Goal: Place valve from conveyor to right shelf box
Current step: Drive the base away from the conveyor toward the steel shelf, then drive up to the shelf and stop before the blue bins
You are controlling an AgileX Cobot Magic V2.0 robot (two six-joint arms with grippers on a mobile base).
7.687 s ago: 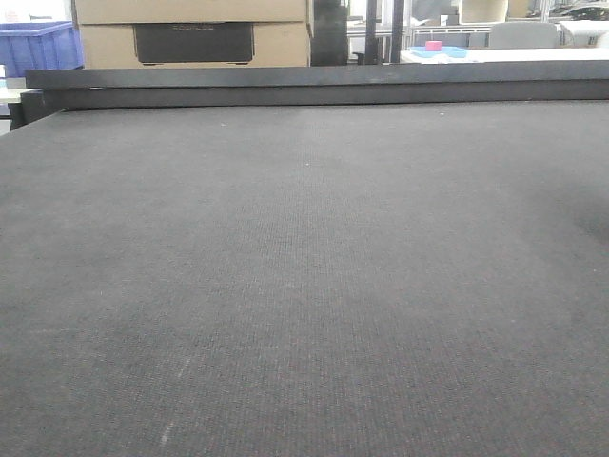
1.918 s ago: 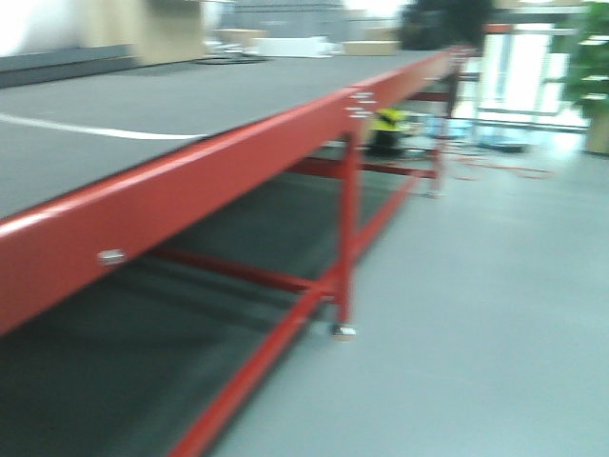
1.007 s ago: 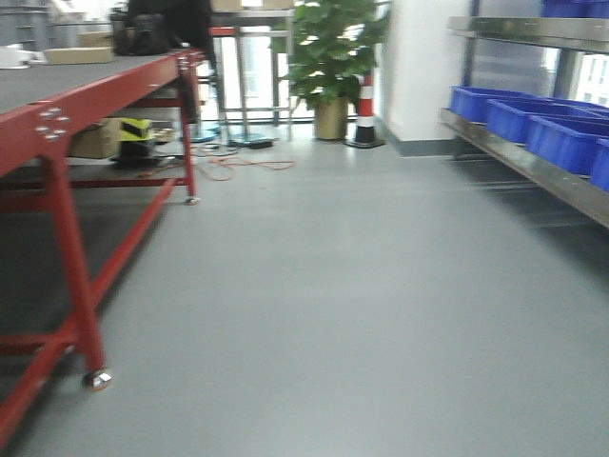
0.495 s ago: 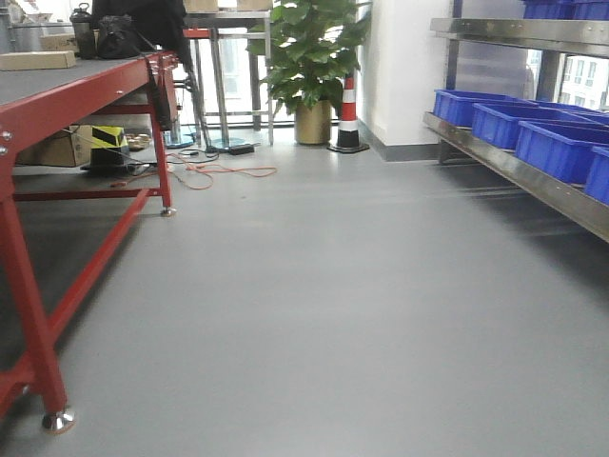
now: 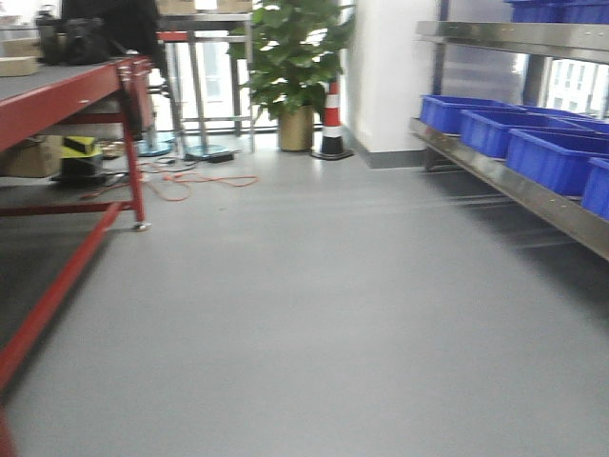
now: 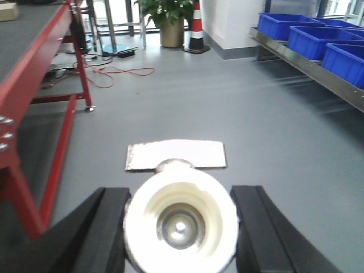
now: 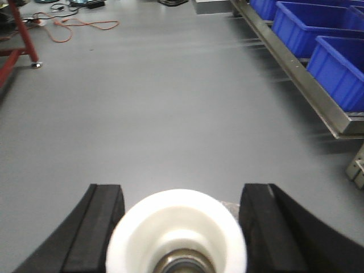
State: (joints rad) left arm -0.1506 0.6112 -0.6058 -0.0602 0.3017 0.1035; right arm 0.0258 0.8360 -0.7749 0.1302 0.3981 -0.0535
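Valves lifted, shelf not reached.
My left fingers [image 6: 108, 227] grip a white round plastic valve [image 6: 181, 196], right fingers [image 7: 102, 227] a second white valve [image 7: 176, 219]; blue plastic shelf boxes [image 5: 557, 157] ahead-right, placing remains.

No text, label, brand, number or sign is legible in any view; the blue bins [image 5: 547, 157], the striped cone [image 5: 331, 119] beside the potted plant [image 5: 290, 52] and the conveyor [image 5: 57, 95] show none.

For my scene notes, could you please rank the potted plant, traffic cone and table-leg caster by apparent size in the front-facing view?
1. potted plant: largest.
2. traffic cone: smaller, standing beside it.
3. table-leg caster: smallest, despite being nearer the camera.
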